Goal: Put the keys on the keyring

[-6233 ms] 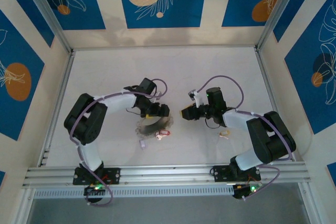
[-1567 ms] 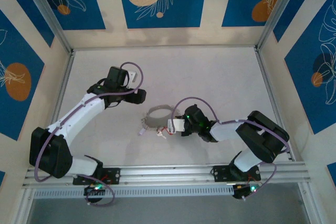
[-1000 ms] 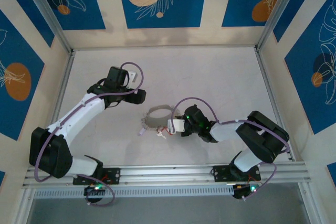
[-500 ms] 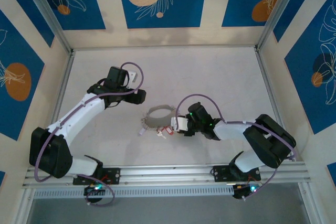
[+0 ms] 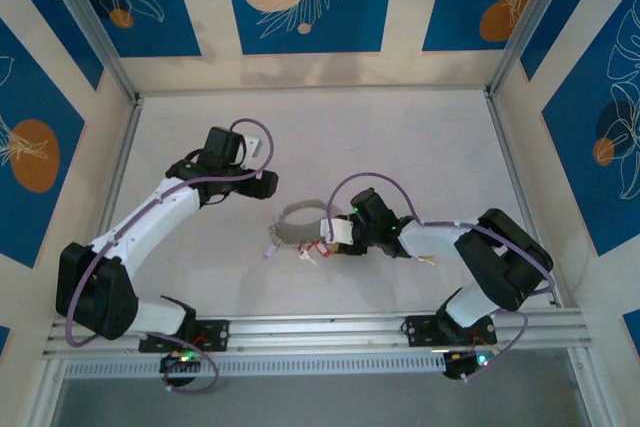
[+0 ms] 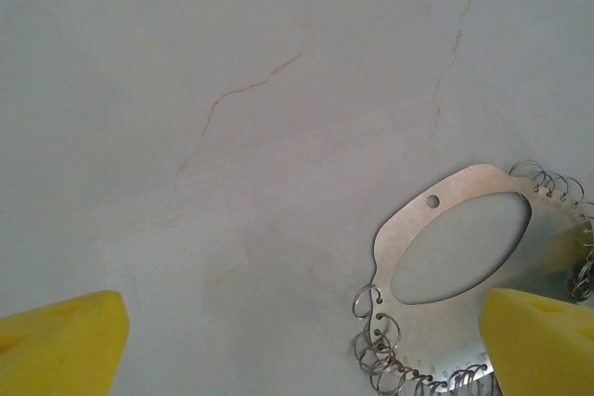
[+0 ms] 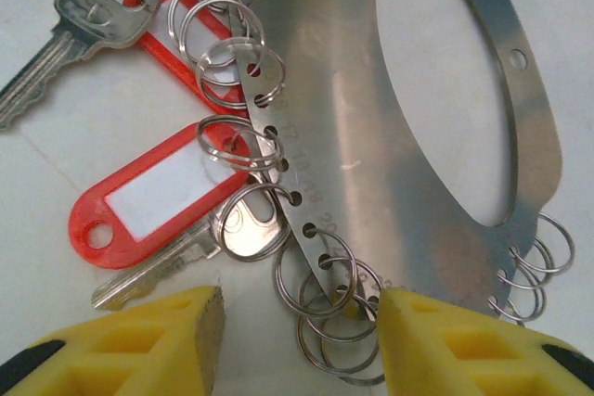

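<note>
- The keyring (image 5: 300, 219) lies flat near the middle of the worktop (image 5: 420, 137), a little toward the near edge; it is a flat oval metal band with small split rings (image 7: 320, 308) along one rim
- The right gripper (image 5: 335, 238) sits low at the keyring's right end and points toward the left edge; its jaws are partly apart and clamp nothing, with a few split rings lying loose in the gap
- From that gripper, two keys with red tags (image 7: 153, 197) lie just ahead on the near-edge side, touching the ringed rim; the band runs ahead on the far-edge side
- The keyring's long axis leads away from the right fingers (image 7: 445, 340), so roughly left to right across the worktop
- The closer key (image 7: 148, 280) and the farther key (image 7: 83, 16) lie parallel, heads at the rim, blades slanting away from the band toward the near edge; both seem already hooked on split rings
- A pale key (image 5: 270, 247) tag lies loose just off the keyring's near-left end
- The left gripper (image 5: 262, 183) hovers on the far-left side of the keyring, near but apart, jaws wide and empty
- The right arm is the nearer one to the keyring and the tagged keys; the pale key tag lies about between the two arms
</note>
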Controlling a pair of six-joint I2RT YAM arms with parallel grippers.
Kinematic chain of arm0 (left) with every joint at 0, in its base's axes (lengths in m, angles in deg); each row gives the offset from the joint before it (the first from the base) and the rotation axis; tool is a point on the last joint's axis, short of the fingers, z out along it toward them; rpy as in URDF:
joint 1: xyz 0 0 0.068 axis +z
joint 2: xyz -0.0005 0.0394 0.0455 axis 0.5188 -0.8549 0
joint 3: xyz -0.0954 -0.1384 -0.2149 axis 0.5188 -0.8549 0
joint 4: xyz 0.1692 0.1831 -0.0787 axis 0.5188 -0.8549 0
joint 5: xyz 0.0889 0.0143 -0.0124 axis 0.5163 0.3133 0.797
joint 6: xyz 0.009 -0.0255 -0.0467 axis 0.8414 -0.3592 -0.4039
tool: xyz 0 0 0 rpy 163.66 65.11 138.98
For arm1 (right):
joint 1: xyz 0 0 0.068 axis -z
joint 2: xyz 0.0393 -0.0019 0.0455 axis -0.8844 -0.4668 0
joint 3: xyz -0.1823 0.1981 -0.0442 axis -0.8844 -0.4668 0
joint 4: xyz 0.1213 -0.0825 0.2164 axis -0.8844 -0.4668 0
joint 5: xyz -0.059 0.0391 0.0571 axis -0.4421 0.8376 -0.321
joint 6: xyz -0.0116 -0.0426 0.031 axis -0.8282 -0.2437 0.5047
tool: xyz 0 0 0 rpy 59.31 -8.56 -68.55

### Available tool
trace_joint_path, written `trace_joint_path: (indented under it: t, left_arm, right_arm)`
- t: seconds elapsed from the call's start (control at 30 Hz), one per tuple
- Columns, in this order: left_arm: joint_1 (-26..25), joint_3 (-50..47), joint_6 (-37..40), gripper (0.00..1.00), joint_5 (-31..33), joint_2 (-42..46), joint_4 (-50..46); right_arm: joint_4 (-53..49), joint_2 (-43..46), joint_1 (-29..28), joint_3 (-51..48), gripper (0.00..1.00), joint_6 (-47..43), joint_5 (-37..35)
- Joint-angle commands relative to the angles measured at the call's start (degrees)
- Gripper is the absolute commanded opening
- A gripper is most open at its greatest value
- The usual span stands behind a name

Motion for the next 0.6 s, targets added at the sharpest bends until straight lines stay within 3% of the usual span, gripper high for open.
trace_joint_path:
  t: [0.0,0.3,0.57]
  left_arm:
    - [-0.36,1.41,0.76,0.97,0.91,-0.49,-1.49]
    - [-0.45,2.02,1.47,0.97,0.6,-0.95,-2.23]
    - [-0.45,1.94,2.05,0.97,1.14,-0.72,-2.41]
  right_arm:
    - [-4.99,-1.76,0.22,2.69,0.48,-1.16,3.04]
    - [-8.25,-3.28,0.22,4.43,0.44,-3.35,4.88]
    - [-6.03,-1.58,-0.14,2.5,0.33,-3.92,5.76]
